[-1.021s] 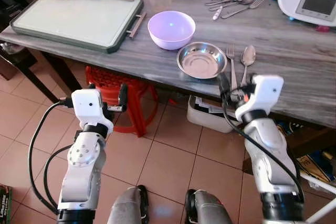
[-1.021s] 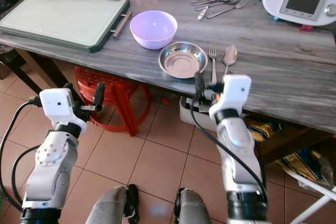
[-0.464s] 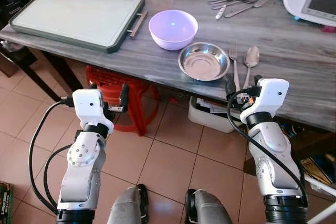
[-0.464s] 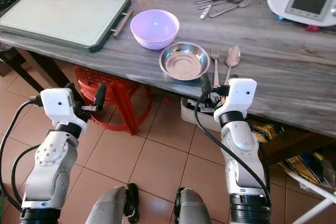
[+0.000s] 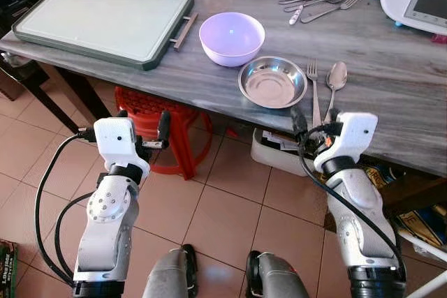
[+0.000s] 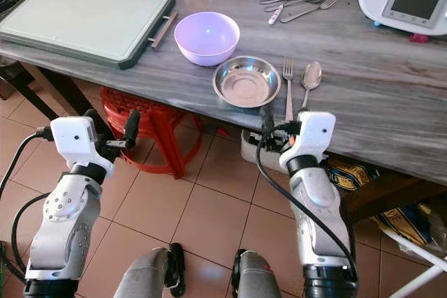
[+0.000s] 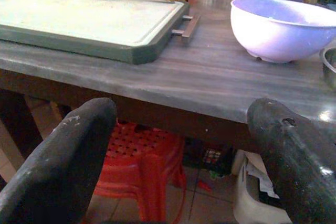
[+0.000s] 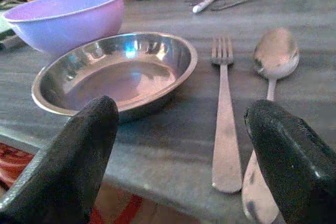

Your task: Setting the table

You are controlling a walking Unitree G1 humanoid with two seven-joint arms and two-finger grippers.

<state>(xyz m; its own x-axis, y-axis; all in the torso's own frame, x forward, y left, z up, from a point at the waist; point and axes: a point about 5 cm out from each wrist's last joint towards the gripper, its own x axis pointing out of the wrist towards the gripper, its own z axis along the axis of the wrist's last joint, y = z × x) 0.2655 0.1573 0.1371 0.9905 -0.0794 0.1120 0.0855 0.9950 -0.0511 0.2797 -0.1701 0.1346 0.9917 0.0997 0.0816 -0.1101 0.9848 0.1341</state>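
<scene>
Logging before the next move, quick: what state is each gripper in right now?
Left gripper: open, holding nothing, in front of the table edge.
Right gripper: open, holding nothing, at the table edge before the silver metal fork.

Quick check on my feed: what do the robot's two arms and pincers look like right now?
Both arms are silver, jointed metal with round bolted elbow housings, each topped by a white boxy wrist module. Black cables loop along each forearm. The left pincer and right pincer each have two long black fingers, rounded and scuffed with pale marks.
</scene>
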